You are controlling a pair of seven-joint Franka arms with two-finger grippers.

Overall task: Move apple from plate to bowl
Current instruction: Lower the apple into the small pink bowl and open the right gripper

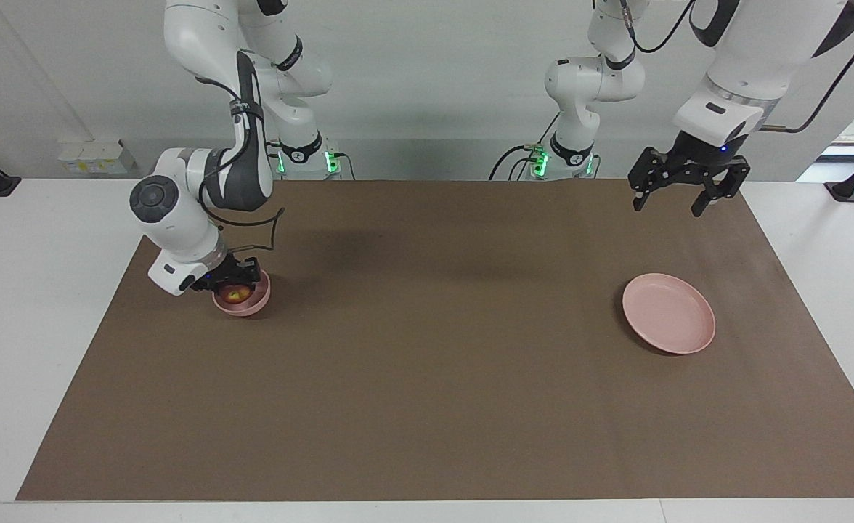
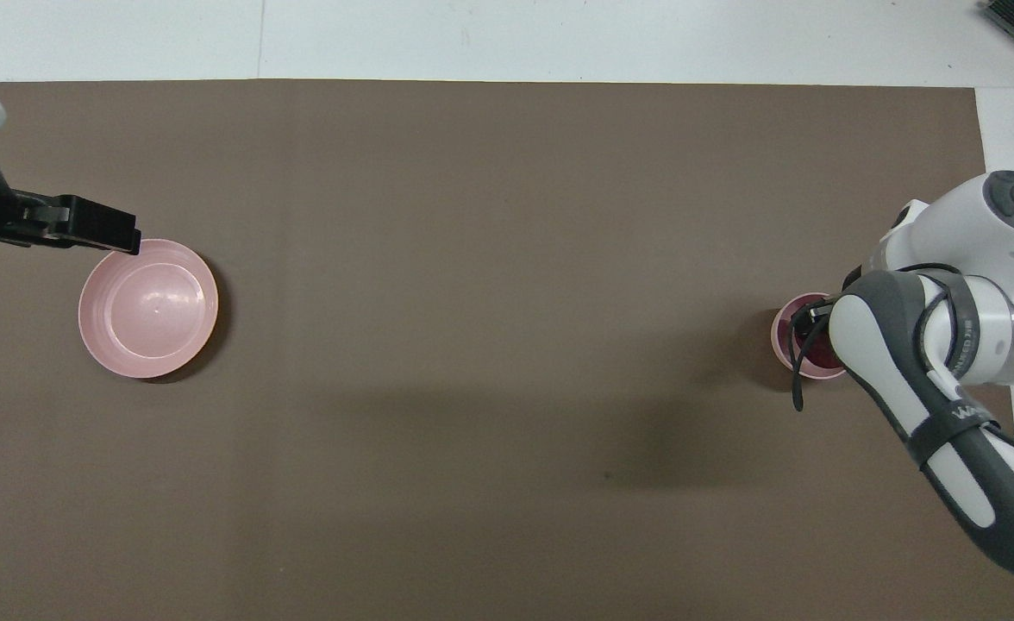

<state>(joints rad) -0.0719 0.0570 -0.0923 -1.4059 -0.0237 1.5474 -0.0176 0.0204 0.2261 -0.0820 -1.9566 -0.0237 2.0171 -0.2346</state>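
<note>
Apple (image 1: 236,294), small, dark red with a yellow patch, sits down inside the deep pale pink bowl (image 1: 251,306) at the facing view's left. The right gripper (image 1: 232,280) has its jaws shut on it, presumably for lowering. The left gripper (image 1: 679,195) hangs wide-jawed at upper right, clear of the bare shallow pink plate (image 1: 668,313).

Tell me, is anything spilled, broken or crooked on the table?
Nothing stands out. The apple sits inside the bowl, with the right tool down at it, shut. The plate lies flat and bare on the brown mat. The left tool hangs open, high up.
</note>
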